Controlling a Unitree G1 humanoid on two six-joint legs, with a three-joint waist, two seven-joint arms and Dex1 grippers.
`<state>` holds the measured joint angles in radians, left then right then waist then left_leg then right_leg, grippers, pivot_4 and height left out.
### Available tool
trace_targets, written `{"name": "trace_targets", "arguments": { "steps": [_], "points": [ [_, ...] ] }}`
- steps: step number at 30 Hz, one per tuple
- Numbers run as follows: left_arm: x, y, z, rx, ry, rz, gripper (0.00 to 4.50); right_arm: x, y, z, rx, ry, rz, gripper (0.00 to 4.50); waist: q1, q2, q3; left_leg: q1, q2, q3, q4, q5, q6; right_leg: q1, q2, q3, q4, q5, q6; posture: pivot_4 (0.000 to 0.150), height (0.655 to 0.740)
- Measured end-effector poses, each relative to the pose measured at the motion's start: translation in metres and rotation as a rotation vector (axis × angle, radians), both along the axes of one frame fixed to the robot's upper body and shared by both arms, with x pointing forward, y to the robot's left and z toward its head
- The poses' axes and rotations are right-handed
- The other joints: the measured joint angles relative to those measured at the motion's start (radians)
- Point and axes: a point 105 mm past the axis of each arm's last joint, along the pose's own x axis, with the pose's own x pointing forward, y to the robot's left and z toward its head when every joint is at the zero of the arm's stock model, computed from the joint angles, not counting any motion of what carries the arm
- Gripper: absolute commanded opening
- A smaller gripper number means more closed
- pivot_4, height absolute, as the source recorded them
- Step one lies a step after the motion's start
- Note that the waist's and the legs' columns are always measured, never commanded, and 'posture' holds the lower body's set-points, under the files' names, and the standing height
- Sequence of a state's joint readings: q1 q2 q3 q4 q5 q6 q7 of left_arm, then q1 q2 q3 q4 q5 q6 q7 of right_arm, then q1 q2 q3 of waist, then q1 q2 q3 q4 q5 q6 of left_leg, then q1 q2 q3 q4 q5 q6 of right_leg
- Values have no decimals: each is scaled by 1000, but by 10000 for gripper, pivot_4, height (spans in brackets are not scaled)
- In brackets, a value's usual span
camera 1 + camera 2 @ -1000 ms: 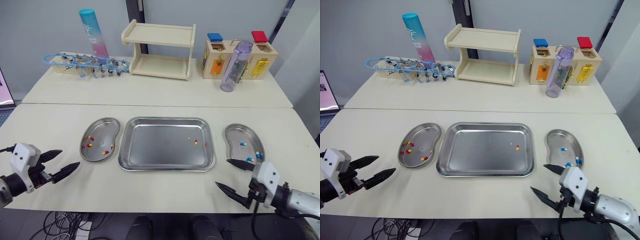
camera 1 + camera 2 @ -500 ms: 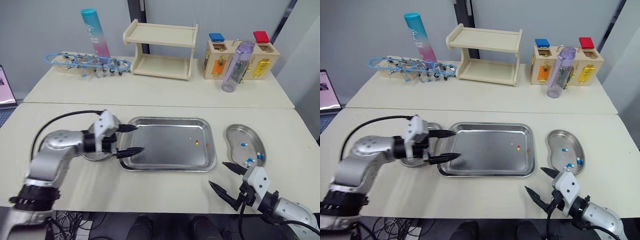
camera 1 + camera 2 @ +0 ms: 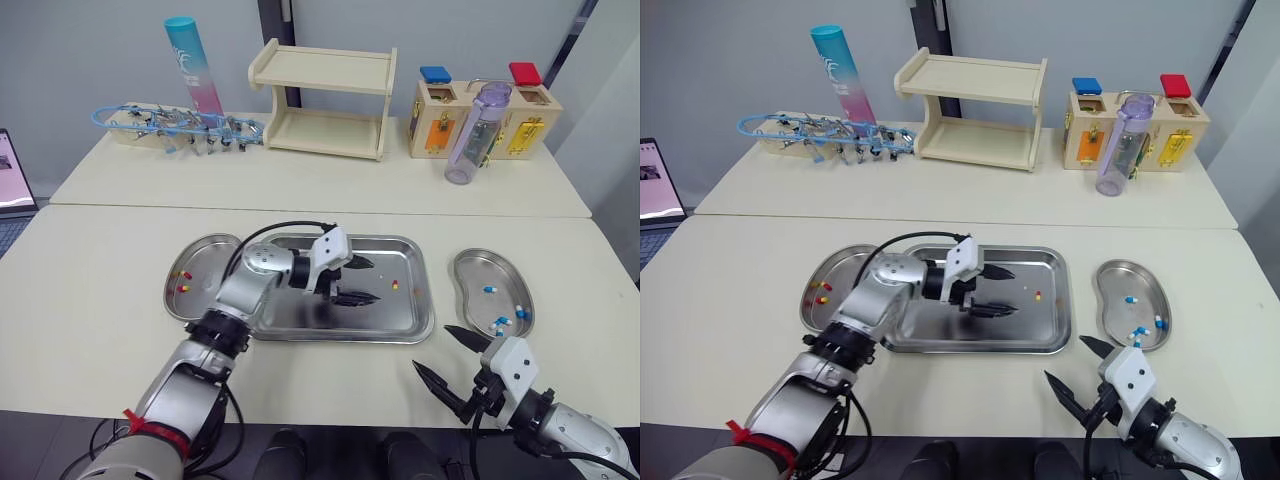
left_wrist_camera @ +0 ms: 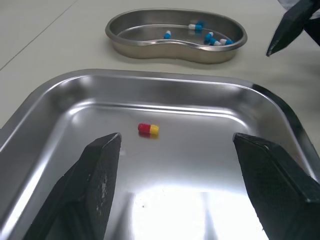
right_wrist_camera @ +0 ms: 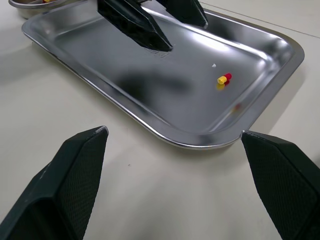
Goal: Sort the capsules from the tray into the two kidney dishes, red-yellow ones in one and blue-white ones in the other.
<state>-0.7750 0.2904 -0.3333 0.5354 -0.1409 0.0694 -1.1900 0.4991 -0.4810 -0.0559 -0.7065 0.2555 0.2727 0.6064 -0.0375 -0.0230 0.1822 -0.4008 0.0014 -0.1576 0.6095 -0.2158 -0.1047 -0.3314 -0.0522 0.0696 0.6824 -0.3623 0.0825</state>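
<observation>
Two cream tables stand one behind the other before a grey wall. On the near table (image 3: 100, 280), close to its front edge and toward its right corner, the right gripper (image 3: 432, 348) hangs just above the surface with its two black fingers spread wide, holding nothing.

Behind it, in the middle of this table, lies the steel tray (image 3: 340, 338). The left gripper (image 3: 376, 281) is over the tray's middle, also with fingers well apart and empty, and its tips point toward the tray's right end. One red-yellow capsule (image 3: 394, 284) lies on the tray floor near that right end, just beyond the fingertips and not touching them.

Beside the tray's left edge sits the left kidney dish (image 3: 200, 270), with a few red-yellow capsules (image 3: 182, 275) in it. Beside the tray's right edge sits the right kidney dish (image 3: 480, 268), which holds several blue-white capsules (image 3: 487, 289).

On the far table (image 3: 330, 185), from its left end to its right end, stand a rack with blue wire and metal clips (image 3: 170, 128), a teal and pink tube (image 3: 193, 68), a wooden shelf (image 3: 320, 100), and a wooden box (image 3: 540, 105) with a purple bottle (image 3: 465, 135) in front of it.
</observation>
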Motion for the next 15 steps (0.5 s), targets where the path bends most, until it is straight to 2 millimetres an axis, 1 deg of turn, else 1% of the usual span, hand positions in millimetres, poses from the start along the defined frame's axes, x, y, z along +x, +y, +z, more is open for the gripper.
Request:
{"name": "trace_targets", "arguments": {
  "steps": [5, 8, 11, 15],
  "points": [
    [9, -22, -16, 44, 29, 8, 36224, -2, 1, 4, -1, -6, -16, 45000, 2, 0, 0, 0, 0, -1, 0, 0, 0, 0, 0, 0, 0, 0, 0, 1500, 7400],
    [14, -26, -25, 85, 42, 24, 36224, -5, 2, 5, -2, -2, -29, 45000, 1, 0, 0, 0, -1, -1, 0, 0, 0, 0, 0, 0, 0, 0, 0, 1500, 7400],
    [17, -34, -25, 105, 33, 24, 36224, -6, 3, 6, -2, 1, -30, 45000, 4, 0, 0, 0, -1, -1, 0, 0, 0, 1, 0, -1, 0, 0, 1, 1500, 7400],
    [19, -37, -25, 129, 20, 12, 36224, -6, 4, 7, -3, 2, -42, 45000, 3, 0, 0, 0, -1, -1, 0, 0, 0, 1, 0, -1, 0, 0, 1, 1500, 7400]
  ]
}}
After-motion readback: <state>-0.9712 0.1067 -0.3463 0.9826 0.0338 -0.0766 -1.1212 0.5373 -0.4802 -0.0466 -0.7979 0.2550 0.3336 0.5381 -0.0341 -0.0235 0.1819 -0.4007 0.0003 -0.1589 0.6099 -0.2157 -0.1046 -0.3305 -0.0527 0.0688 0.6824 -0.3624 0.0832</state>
